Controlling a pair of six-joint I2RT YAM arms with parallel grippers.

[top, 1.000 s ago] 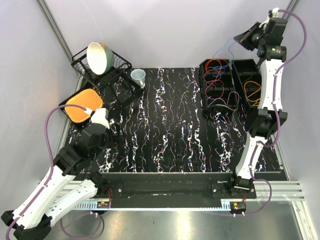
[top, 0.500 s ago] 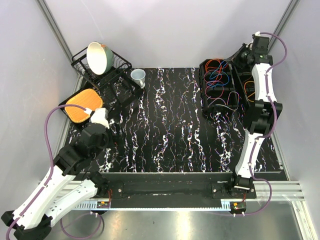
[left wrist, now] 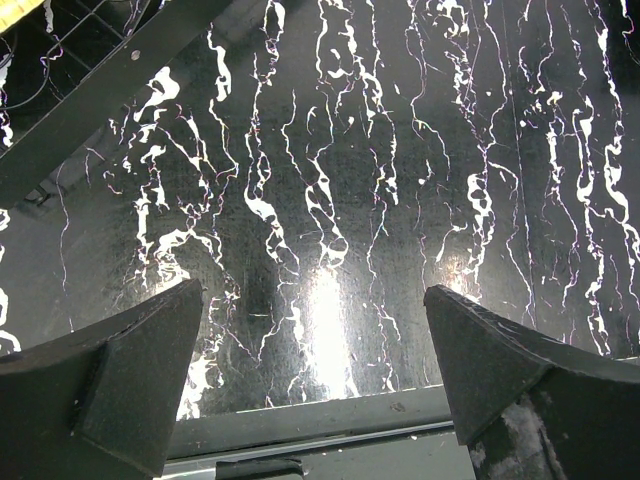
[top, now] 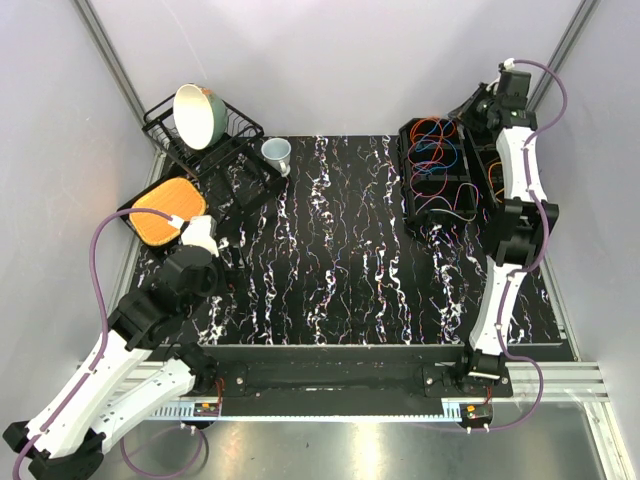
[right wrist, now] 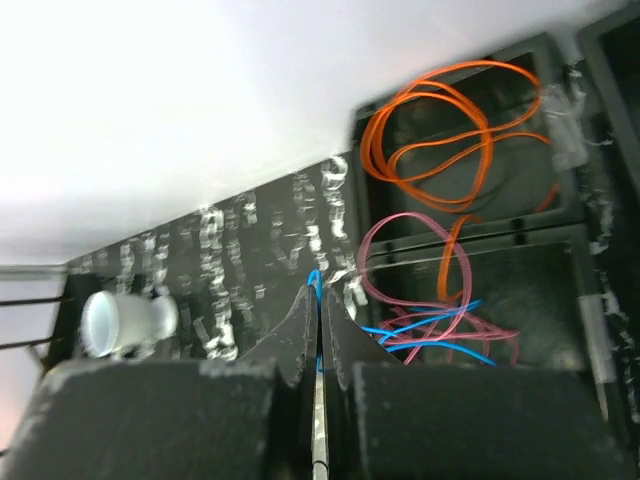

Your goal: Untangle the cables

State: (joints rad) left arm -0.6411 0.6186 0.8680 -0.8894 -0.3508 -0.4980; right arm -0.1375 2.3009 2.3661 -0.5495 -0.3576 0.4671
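The cables (top: 435, 155) lie as loose orange, red and blue loops in a black divided bin (top: 410, 215) at the table's far right. More orange loops (top: 500, 175) fill its right compartment. My right gripper (top: 478, 108) hangs over the bin's back edge. In the right wrist view that gripper (right wrist: 320, 295) is shut on a thin blue cable (right wrist: 430, 325), which runs down into a pink loop (right wrist: 400, 230) and an orange coil (right wrist: 430, 130). My left gripper (left wrist: 315, 300) is open over bare marbled tabletop near the front left, holding nothing.
A black dish rack (top: 215, 150) with a tilted bowl (top: 197, 113) stands at the back left. Beside it is a small white cup (top: 277, 152), also in the right wrist view (right wrist: 125, 322). An orange pad (top: 165, 210) lies on a tray at the left edge.
My right gripper has come down and leftwards from high at the back right to just over the bin, still shut on the blue cable. The left arm has not moved.
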